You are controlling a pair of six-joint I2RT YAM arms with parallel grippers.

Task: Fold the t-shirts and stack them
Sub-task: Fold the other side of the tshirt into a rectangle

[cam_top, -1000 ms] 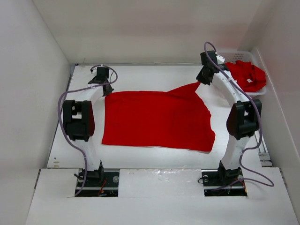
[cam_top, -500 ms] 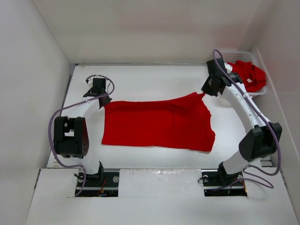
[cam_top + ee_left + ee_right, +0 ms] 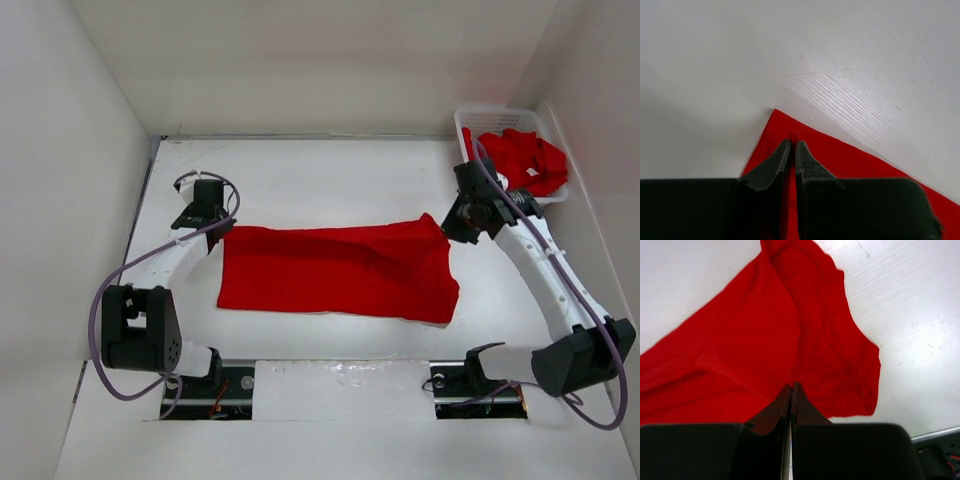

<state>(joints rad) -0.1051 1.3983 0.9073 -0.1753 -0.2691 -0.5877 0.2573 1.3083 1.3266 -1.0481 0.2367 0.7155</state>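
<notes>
At far right, a basket [image 3: 500,112] holds crumpled t-shirts [image 3: 520,160]. Left gripper [image 3: 222,230] and right gripper [image 3: 447,222] (apparently pinching its corners) have dragged the spread shirt's far edge nearer.

The t-shirt [image 3: 335,270] was matt red cloth, soft and lightly creased. The counter [image 3: 330,175] was white and matt, with a fine streaked grain. The basket [image 3: 500,112] was smooth white slotted plastic, and the jaws were matt black.
</notes>
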